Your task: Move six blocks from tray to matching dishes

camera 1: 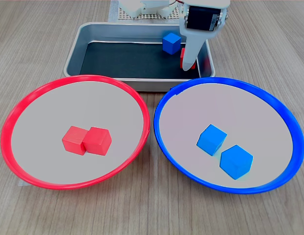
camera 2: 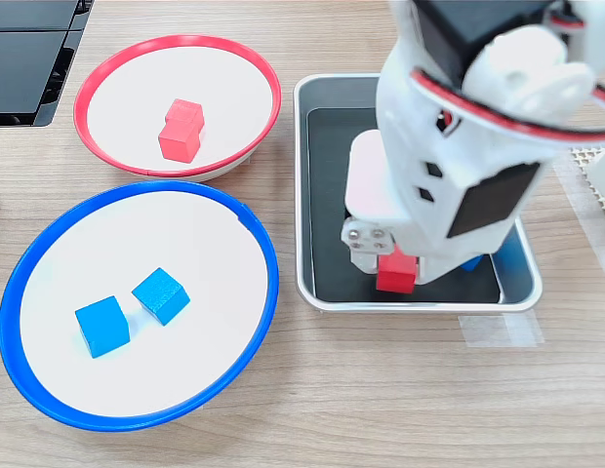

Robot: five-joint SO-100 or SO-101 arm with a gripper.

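Brushed silver metal tray (camera 1: 73, 51), matte plastic-looking blocks (camera 1: 87, 140), glossy-rimmed dishes (camera 1: 24, 103), wood-grain tabletop (camera 1: 34, 39).

Tray (camera 1: 76, 49): silver pan, rounded corners, black floor, behind both dishes in the first exterior view. Holds one blue block (camera 1: 171, 43) near the far right corner and one red block (camera 2: 396, 271), largely hidden in the first exterior view; in the second exterior view seen near the tray's lower wall.

Red-rimmed dish (camera 1: 24, 105): pale centre, two red blocks (camera 1: 87, 140) touching side by side near the middle.

Blue-rimmed dish (camera 1: 289, 127): pale centre, two blue blocks (camera 1: 224, 149) close together, each turned at its own angle; contact not certain.
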